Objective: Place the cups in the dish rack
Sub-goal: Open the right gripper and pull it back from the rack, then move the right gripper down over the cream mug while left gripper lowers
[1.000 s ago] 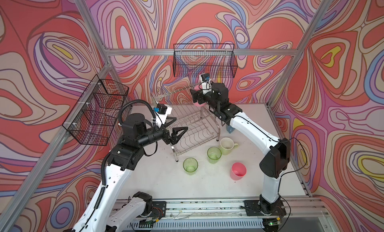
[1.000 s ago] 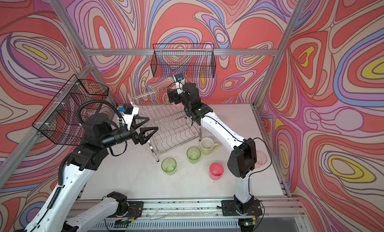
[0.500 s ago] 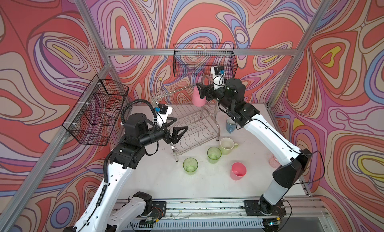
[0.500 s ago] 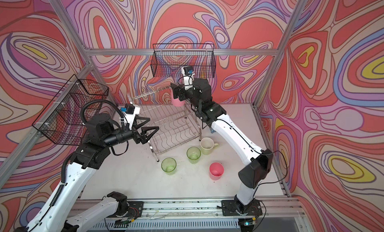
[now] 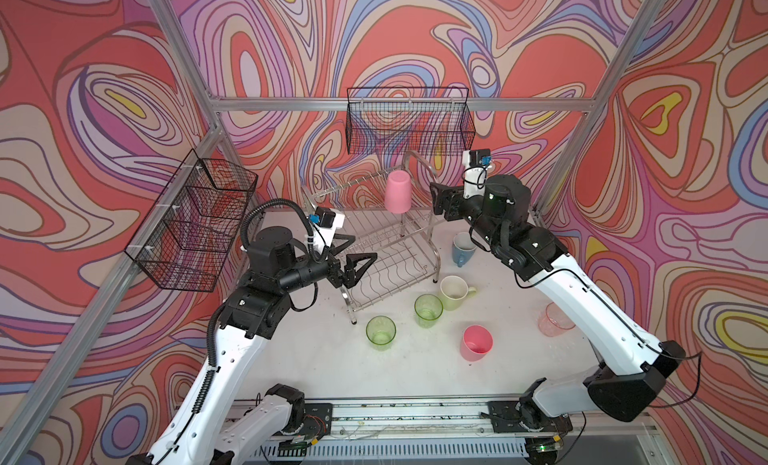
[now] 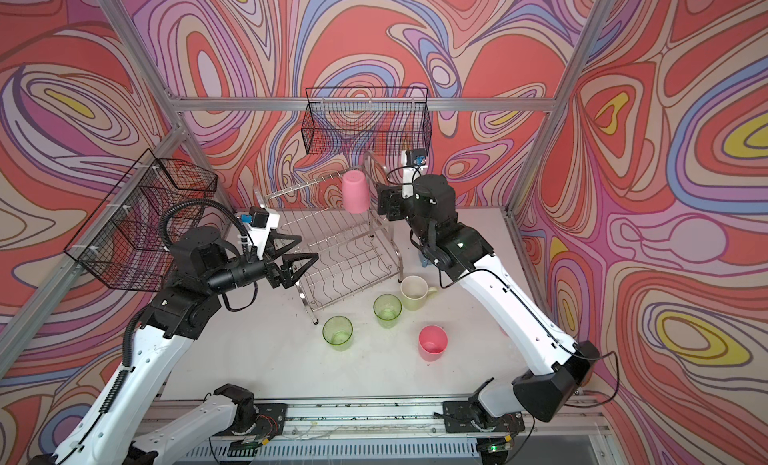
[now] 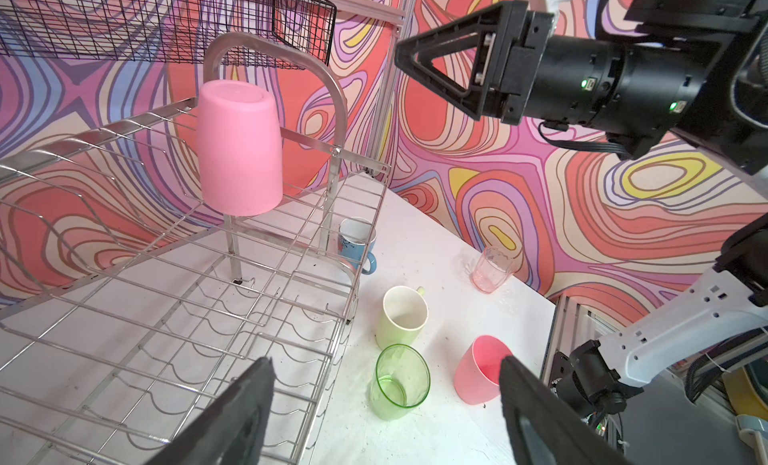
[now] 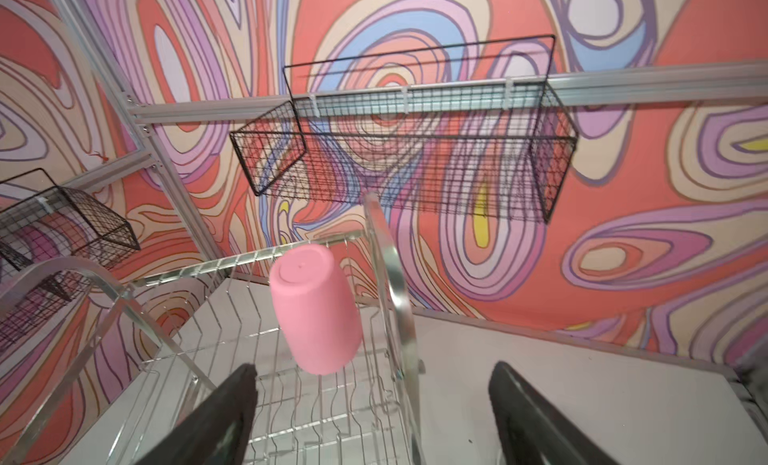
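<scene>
Front of the bench [image 5: 316, 359]: an upright pink tumbler [image 5: 476, 343] stands right of centre. A near green cup [image 5: 380, 333] stands to its left, apart from it. Behind them a second green cup [image 5: 428, 310] sits just beside the pale-green mug [image 5: 454, 292], whose handle points toward the right edge. The left wrist view takes in only one green cup [image 7: 401, 382].

Toward the right edge the clear pinkish cup [image 5: 555, 319] stands upright. The right arm [image 5: 582, 300] overlaps it in a top view, and the left wrist view shows it whole.

The left gripper [image 7: 385, 361] hovers at the near left corner of the dish rack [image 5: 386, 255]. Its jaws are wide apart with nothing between them.

The rack stands mid-bench, toward the back edge. The blue mug [image 5: 463, 249], white inside, stands upright just beside the rack's right legs and shows fully in a top view.

On the upper tier, at its right end beside the looped handle, an inverted pink tumbler [image 5: 398, 191] rests mouth down. The right wrist view shows it slightly tilted, with none of the bench cups in frame.

The right gripper [image 8: 374, 366] hangs just right of that tumbler, clear of it. Its jaws are spread and empty.

Two black mesh baskets [image 5: 409, 122] hang on the walls beyond.
</scene>
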Tool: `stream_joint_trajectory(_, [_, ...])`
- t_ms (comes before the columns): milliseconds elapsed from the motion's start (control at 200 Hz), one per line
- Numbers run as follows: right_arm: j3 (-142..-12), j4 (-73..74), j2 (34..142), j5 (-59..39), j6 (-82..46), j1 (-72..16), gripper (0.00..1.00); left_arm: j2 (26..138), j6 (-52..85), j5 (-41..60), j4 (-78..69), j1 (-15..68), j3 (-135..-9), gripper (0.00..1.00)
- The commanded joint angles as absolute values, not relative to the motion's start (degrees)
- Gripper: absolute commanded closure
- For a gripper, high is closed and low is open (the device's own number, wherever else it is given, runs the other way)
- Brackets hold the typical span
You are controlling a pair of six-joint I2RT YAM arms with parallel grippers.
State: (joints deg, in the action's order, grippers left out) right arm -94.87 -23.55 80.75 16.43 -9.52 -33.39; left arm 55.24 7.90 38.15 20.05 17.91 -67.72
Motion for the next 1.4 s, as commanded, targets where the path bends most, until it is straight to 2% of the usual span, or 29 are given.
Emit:
stream_joint_trajectory(0, [-93.72, -32.31, 76.51, 20.96, -15.03, -30.65, 0.11, 55.28, 9.05, 38.89, 18.01, 18.04, -68.38, 0.13])
stream_joint_trajectory(255, [-91.19, -43.82, 72.77, 17.54, -21.64, -22.41, 0.13, 55.72, 8.52, 35.77, 19.73, 21.05, -69.53, 0.14])
stream_joint_trajectory(571, [-88.39, -52.80, 72.45, 10.73, -26.60, -16.45, 0.18, 55.76, 5.88, 27.79, 23.20, 29.10, -70.40, 0.15])
stream_joint_trajectory(916, [-81.73, -53.53, 73.26, 5.34, -26.93, -12.49, 0.20, 56.29, 4.02, 22.36, 24.78, 35.74, -70.49, 0.16])
stream_joint_trajectory(1397, [-75.34, -50.94, 79.01, 0.28, -23.80, -11.96, 0.25, 57.96, 1.72, 3.51, 24.44, 51.54, -68.10, 0.18])
